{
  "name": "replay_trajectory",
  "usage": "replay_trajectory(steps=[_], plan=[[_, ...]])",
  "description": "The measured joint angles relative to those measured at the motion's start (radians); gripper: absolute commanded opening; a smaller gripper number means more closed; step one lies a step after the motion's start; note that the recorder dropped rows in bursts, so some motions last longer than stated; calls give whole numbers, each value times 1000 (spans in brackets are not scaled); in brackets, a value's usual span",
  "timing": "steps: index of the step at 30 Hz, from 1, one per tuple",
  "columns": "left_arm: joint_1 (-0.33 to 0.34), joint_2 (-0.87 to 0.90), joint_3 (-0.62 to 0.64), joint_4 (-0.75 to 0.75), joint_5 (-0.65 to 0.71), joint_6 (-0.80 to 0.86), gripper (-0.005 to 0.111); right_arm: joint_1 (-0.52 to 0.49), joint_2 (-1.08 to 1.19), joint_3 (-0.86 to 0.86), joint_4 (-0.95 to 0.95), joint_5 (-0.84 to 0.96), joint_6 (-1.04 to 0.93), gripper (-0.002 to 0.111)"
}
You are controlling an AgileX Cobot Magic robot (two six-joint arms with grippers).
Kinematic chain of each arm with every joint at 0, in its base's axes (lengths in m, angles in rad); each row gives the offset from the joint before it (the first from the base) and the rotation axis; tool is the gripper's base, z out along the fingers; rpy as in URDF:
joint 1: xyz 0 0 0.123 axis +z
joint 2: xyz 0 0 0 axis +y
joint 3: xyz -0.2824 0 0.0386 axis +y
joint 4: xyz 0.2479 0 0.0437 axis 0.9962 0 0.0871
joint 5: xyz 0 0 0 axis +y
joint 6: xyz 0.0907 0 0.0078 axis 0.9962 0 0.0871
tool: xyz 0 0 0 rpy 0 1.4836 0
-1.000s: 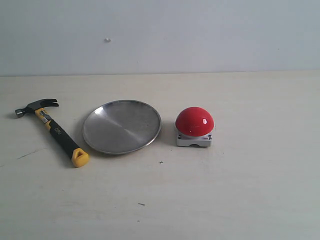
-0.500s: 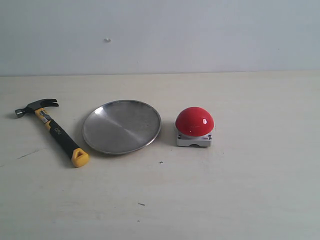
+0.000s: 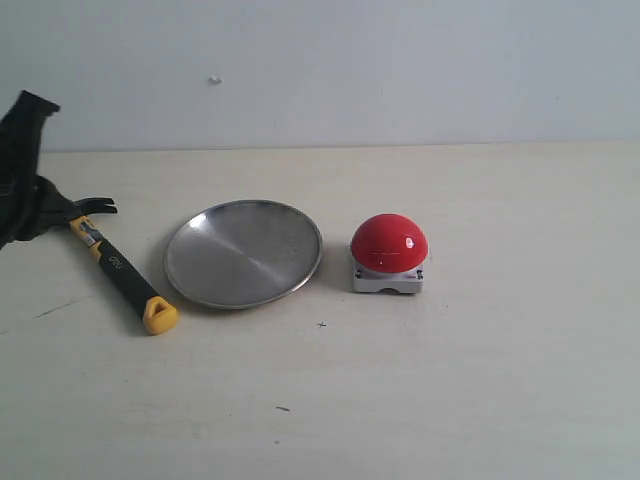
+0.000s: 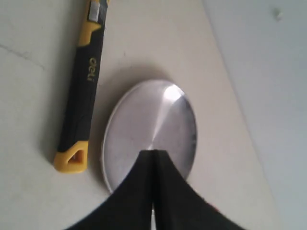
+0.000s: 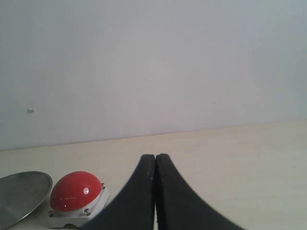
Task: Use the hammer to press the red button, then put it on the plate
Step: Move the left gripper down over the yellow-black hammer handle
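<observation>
While the left gripper (image 4: pixel 153 153) hangs by the head of the hammer (image 3: pixel 112 264) with its jaws pressed together on nothing, I'd open them wide and take the black handle mid-length, square across, so it swings true. It lies flat on the bench (image 3: pixel 480 380), left of the plate (image 3: pixel 243 252); the red button (image 3: pixel 389 242) sits just right of that. My right gripper (image 5: pixel 155 157) is clenched empty too.

Soft, even light on my feed, slightly hazy. Small glint on the red button (image 3: pixel 389 245), bright streak across the plate (image 4: pixel 144 129), faint shadows underneath.
</observation>
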Motion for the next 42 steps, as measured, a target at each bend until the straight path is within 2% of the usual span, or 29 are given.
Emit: replay_trajectory(steps=[4,11,20,25,31,39,41,42], plan=[[-33,122,-126,0,170,-7,0,0,0,0,0,0,0,0],[-42,255,-255,22,312,-49,0,0,0,0,0,0,0,0],[-53,412,-495,263,596,-196,0,0,0,0,0,0,0,0],[-53,446,-527,293,602,-185,0,0,0,0,0,0,0,0],[-34,450,-535,255,551,-38,0,0,0,0,0,0,0,0],[-6,450,-537,247,499,-30,1,0,0,0,0,0,0,0],[4,450,-537,226,514,-35,6,0,0,0,0,0,0,0],[12,450,-537,217,519,-35,13,0,0,0,0,0,0,0]])
